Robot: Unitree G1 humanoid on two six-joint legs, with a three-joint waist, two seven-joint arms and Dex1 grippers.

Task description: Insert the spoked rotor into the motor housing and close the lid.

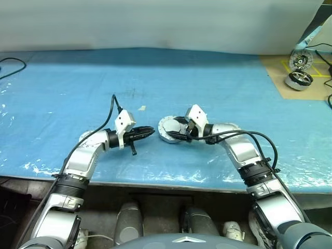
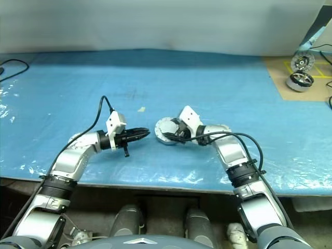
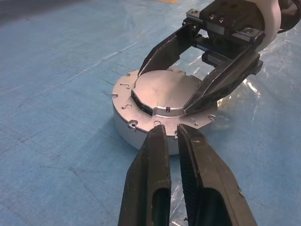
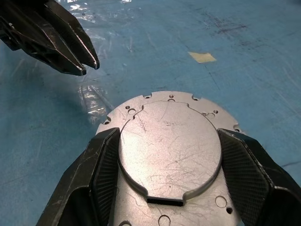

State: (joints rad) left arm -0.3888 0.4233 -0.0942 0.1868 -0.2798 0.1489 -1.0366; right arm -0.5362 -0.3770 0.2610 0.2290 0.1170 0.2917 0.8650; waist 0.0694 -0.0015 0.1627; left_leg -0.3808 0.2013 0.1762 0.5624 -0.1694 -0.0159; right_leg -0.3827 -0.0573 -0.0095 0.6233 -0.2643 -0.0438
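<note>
The motor housing (image 1: pixel 165 136) lies on the blue sheet in the middle. The lid (image 4: pixel 169 146) sits flat on it, covering the inside. The spoked rotor is hidden. My right gripper (image 4: pixel 169 136) reaches in from the right and is shut on the lid's raised round centre, one finger against each side. My left gripper (image 1: pixel 150 132) is shut and empty. It points at the housing from the left, its tips just short of the housing's rim (image 3: pixel 141 123).
Two shiny silver wheel-like motors (image 1: pixel 299 80) stand on a brown board at the back right. A small scrap of tape (image 1: pixel 141 108) lies behind the housing. The blue sheet (image 1: pixel 62 104) covers the table up to its near edge.
</note>
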